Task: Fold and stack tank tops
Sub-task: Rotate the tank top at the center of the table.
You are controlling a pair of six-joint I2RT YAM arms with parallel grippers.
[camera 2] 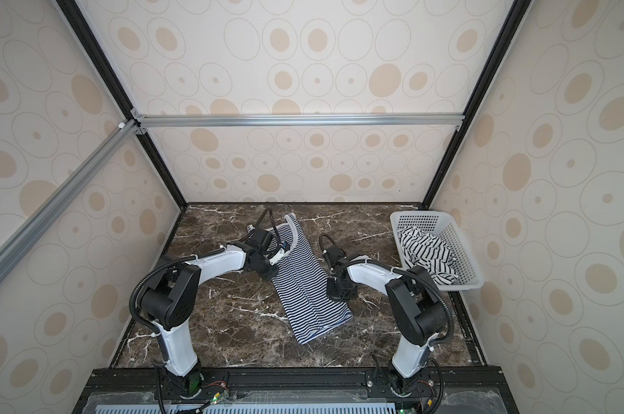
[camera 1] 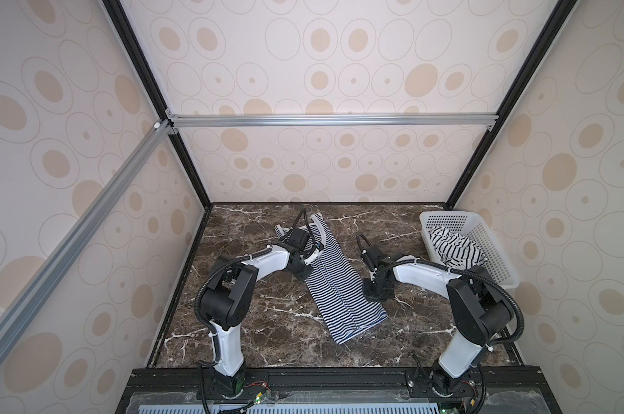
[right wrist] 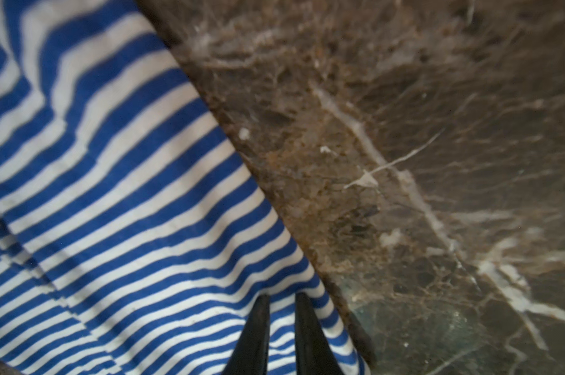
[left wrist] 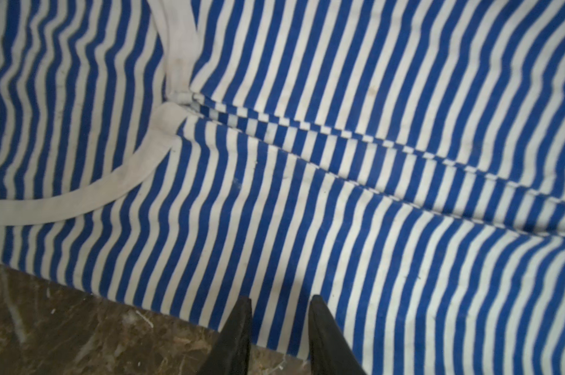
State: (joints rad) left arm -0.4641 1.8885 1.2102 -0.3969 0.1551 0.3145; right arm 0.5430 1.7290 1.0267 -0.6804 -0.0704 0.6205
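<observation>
Navy-striped tank top (camera 1: 334, 286) lies folded lengthwise, a long strip (white trim at its far end); left gripper (left wrist: 280, 300), right gripper (right wrist: 282, 296) narrowly parted, pinching nothing.

1. Dark brown marble-look table (camera 1: 274, 344) with white veins, closed in by walls at the far side and on both flanks.
2. Lying flat near the middle: a navy-and-white striped top (camera 1: 339, 286), folded lengthwise into a long narrow strip, set slantwise from the far centre toward the near right, straps at the far end, hem at the near end.
3. Standing in the far right corner: a white perforated basket (camera 1: 500, 258), well apart from the striped top.
</observation>
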